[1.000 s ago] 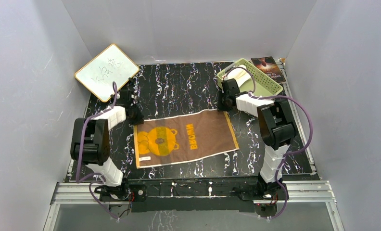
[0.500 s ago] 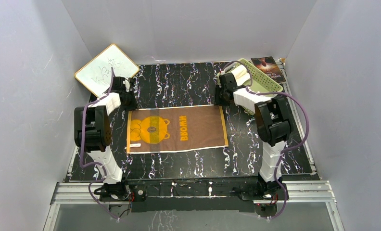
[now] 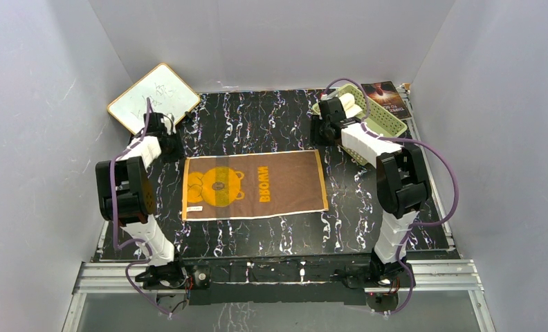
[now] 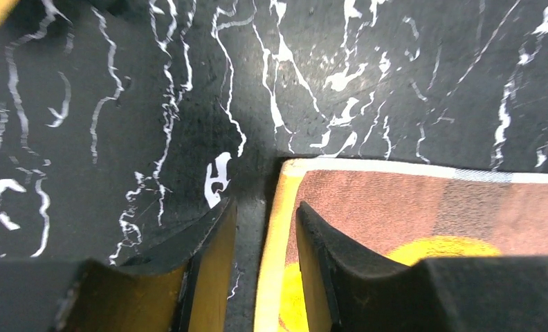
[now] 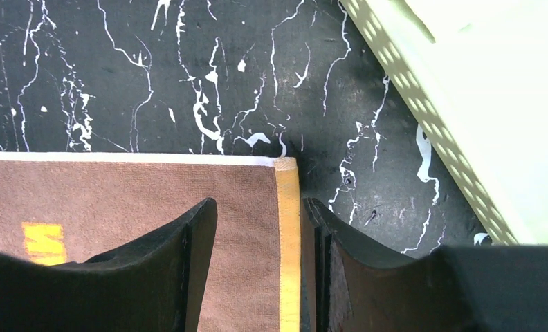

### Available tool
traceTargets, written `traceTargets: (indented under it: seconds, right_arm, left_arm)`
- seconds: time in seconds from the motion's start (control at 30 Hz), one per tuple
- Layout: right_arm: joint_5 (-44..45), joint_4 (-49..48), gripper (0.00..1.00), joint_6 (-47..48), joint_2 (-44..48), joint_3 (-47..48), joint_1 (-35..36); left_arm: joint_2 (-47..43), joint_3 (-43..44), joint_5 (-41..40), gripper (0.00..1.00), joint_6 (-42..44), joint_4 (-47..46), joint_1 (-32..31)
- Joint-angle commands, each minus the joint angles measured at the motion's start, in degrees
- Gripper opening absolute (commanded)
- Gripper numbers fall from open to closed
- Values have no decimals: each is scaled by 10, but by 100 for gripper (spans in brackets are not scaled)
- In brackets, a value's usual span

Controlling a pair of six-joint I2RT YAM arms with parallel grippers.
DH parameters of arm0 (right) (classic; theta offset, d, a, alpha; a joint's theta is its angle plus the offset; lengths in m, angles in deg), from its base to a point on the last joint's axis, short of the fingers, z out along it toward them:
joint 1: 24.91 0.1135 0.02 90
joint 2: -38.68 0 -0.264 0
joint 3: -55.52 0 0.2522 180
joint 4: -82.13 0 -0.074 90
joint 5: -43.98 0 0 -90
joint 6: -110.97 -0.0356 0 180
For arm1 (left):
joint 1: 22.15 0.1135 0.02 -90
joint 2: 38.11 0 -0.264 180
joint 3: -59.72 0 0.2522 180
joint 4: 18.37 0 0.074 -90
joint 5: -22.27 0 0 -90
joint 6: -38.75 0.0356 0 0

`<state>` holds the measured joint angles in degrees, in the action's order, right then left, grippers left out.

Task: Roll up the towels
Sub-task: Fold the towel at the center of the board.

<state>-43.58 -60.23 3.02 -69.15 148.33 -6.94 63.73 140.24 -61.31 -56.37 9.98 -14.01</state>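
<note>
Enclosure: grey walls on three sides, black table [image 3: 271,117] with white marble veining.

Left gripper [image 4: 266,207]: fingers spread, nothing pinched. It sits over the far-left corner of the brown towel [image 3: 271,187]. In the left wrist view the towel's yellow side hem runs up through the gap; one finger is over bare table, the other over the cloth.

Right gripper [image 5: 260,207]: fingers also spread, holding nothing. It straddles the yellow hem at the towel's far-right corner, one finger above brown cloth and the other above the table just past the hem. The white-edged corner lies just ahead of the fingertips.

Whether either pair of fingertips touches the surface cannot be told from these angles.

Brown towel: lies flat and unrolled at mid-table, long side running left to right, between the two arms. Print is a yellow bear face toward the left end and yellow lettering toward the right.

Pale green slotted basket [image 3: 382,121]: far right, just beyond the right gripper. It holds what looks like a cream towel roll [image 3: 349,105].

Wood-framed whiteboard [image 3: 150,100]: propped against the left wall, behind the left arm.

Dark booklet [image 3: 387,97]: far-right corner, beside the basket.
</note>
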Motion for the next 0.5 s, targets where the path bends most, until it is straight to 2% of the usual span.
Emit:
traceTargets:
  seconds: [0.0,0.2,0.47]
  right_arm:
    - [18,3,46,11,32,-1,-2]
    - [14,3,46,14,36,-13,-2]
    - [26,-6,46,21,29,-19,-2]
  left_arm:
    - [22,-12,31,35,32,4,0]
    - [26,-15,85,36,37,-11,-1]
    - [64,-4,54,34,41,8,0]
